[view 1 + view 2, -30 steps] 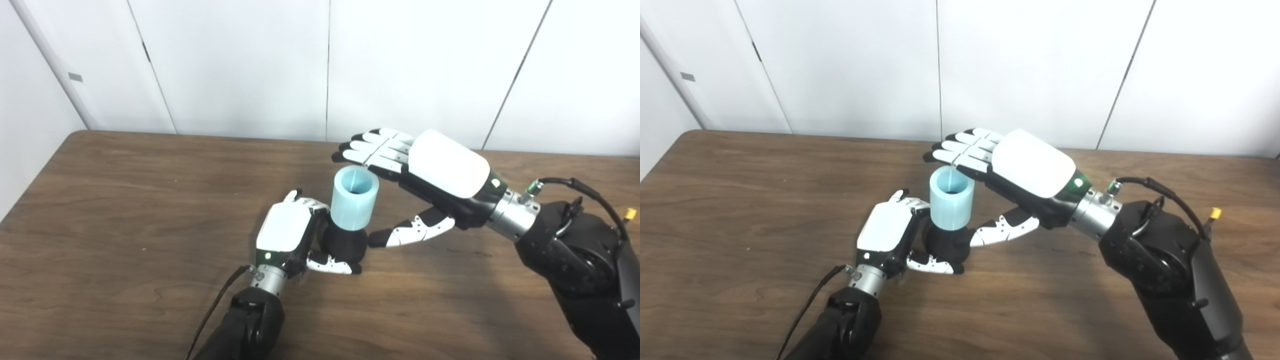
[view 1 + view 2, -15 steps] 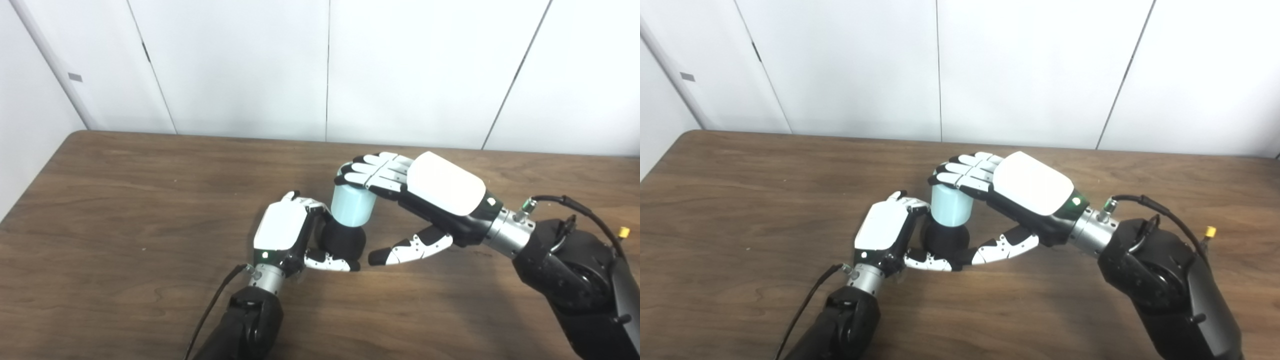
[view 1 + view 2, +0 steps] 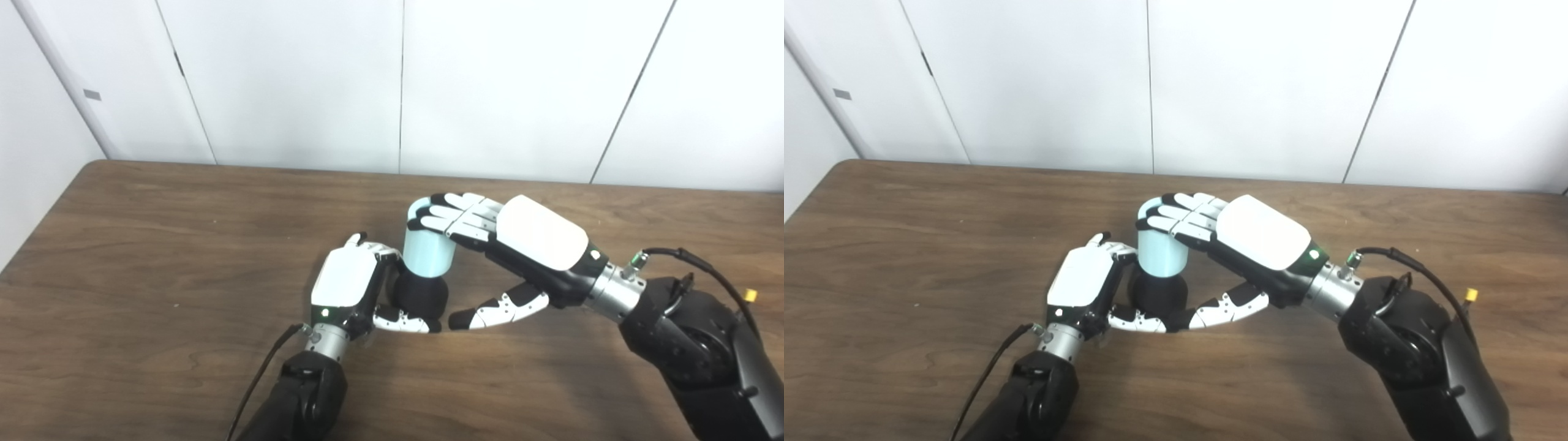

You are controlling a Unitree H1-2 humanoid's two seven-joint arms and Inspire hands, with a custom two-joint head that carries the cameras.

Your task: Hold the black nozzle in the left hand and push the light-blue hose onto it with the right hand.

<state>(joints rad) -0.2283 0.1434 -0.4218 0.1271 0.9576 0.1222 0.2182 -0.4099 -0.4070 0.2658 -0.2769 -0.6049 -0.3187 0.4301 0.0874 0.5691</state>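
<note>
The left hand (image 3: 346, 286) is wrapped around the black nozzle (image 3: 420, 296) and grips it tight. The nozzle stands on the brown table (image 3: 153, 245). The light-blue hose (image 3: 427, 256) sits right on top of the nozzle. The right hand (image 3: 520, 245) lies flat on top of the hose, fingers (image 3: 450, 214) stretched out, thumb low beside the nozzle, holding nothing.
</note>
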